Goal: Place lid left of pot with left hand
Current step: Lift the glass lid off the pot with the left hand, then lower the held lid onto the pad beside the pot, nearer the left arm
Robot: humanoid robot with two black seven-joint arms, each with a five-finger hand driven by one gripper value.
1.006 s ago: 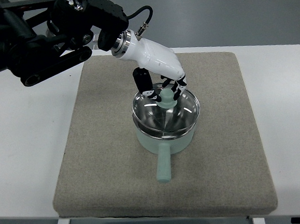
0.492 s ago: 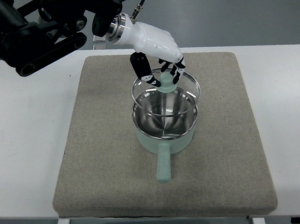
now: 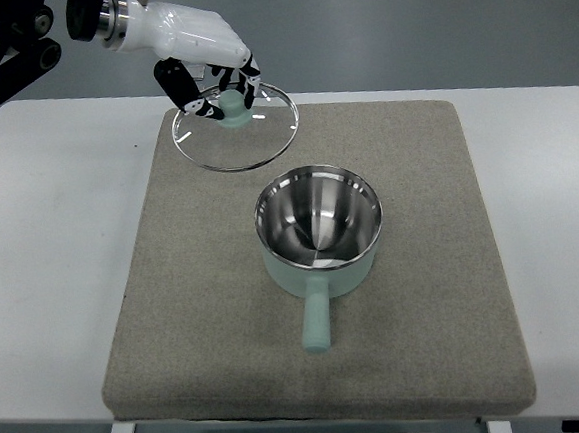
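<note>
- Glass and steel made up the one lid [image 3: 235, 127], seen from above, with a single pale green knob [image 3: 232, 106] at its centre.
- One pot [image 3: 320, 229] stood on the mat, mint green outside and bright metal inside, uncovered, its lone handle [image 3: 317, 318] pointing toward the near edge.
- One grey fabric mat [image 3: 434, 265] covered the middle of the white tabletop [image 3: 57, 255].
- One left hand [image 3: 210, 72], white with black fingers, reached in from the upper left corner; its fingers were curled around the knob and gripped it.
- Held by that knob, the lid hung directly under the hand, over the mat's far left corner, up and to the left of the pot and clear of its rim.
- Bare mat lay open left of the pot, and a wide strip of bare tabletop ran beyond the mat's left edge.
- More bare mat lay to the right of the pot.
</note>
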